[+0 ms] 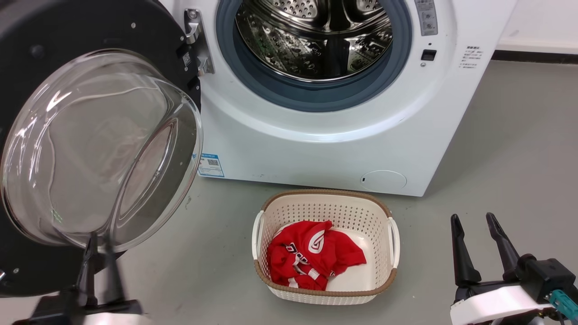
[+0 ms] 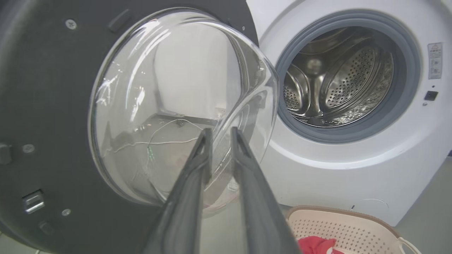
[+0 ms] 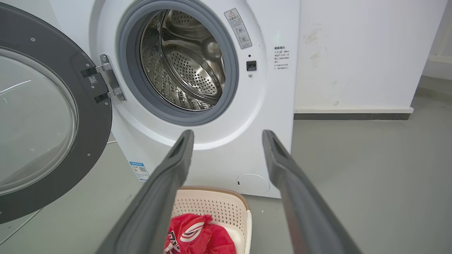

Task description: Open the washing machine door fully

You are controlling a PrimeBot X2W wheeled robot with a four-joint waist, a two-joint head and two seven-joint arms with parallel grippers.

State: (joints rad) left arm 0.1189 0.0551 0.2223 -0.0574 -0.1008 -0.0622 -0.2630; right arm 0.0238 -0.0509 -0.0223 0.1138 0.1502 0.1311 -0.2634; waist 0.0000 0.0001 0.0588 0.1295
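Large round glossy black washing machine door with clear glass bowl is swung out at far left, on its hinge. Left gripper sits at the bowl's lower edge, fingers nearly together, nothing seen between. White front-load washing machine centre, steel drum exposed. Cream perforated plastic basket on the floor just before it, red garment inside. Right gripper at lower right, fingers apart, empty.
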